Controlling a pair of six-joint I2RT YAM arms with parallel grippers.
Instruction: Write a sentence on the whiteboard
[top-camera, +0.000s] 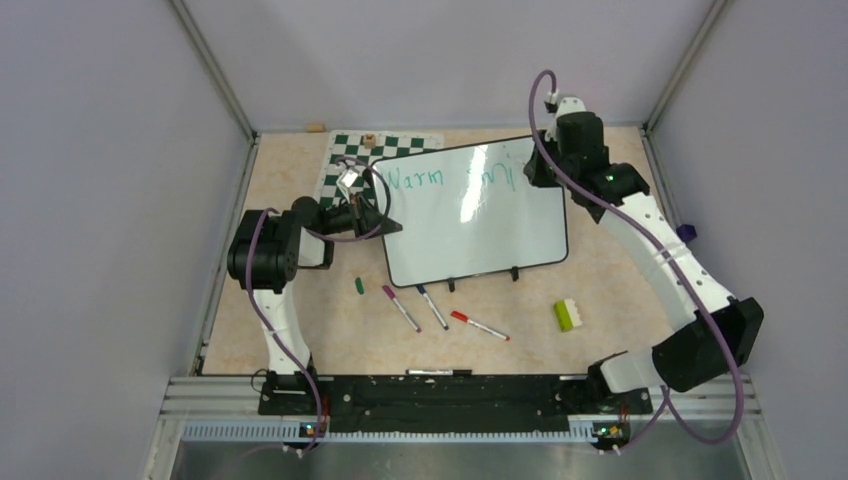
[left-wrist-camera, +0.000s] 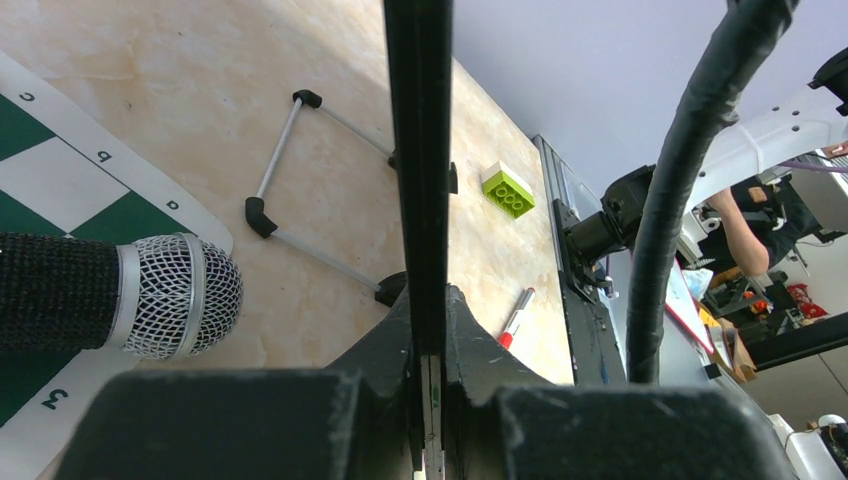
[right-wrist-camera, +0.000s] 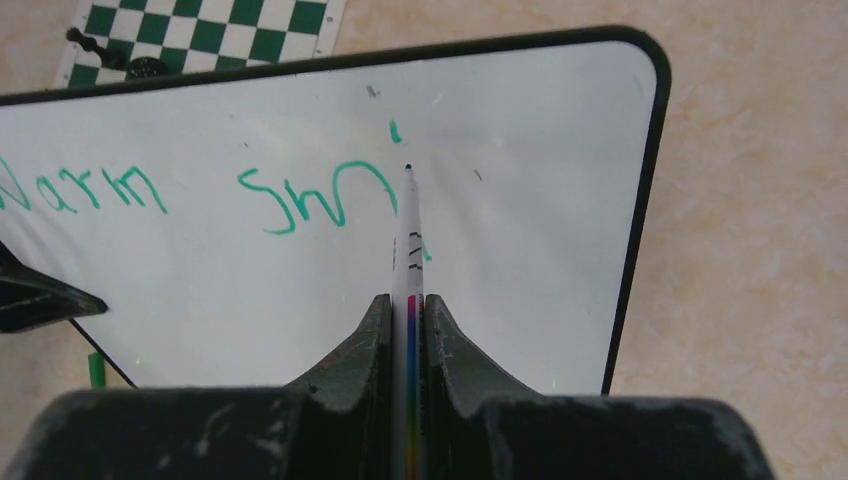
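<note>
The whiteboard (top-camera: 470, 225) lies tilted on the table, glossy white with a black rim. Teal writing (right-wrist-camera: 200, 190) on it reads "Warm" and the start of "smi", also faint in the top view (top-camera: 440, 180). My right gripper (right-wrist-camera: 408, 300) is shut on a white marker (right-wrist-camera: 410, 230) whose tip hovers over the board just right of the last stroke. In the top view the right gripper (top-camera: 540, 165) is over the board's far right corner. My left gripper (left-wrist-camera: 428, 300) is shut on the board's left edge (left-wrist-camera: 420, 150), seen edge-on; in the top view the left gripper (top-camera: 385, 222) is at that edge.
A green-and-white chess mat (top-camera: 350, 160) lies behind the board's left end. Four markers (top-camera: 440, 312) and a green cap (top-camera: 359, 285) lie in front of the board. A lime-and-white brick (top-camera: 568, 315) lies front right. A microphone (left-wrist-camera: 150, 295) shows in the left wrist view.
</note>
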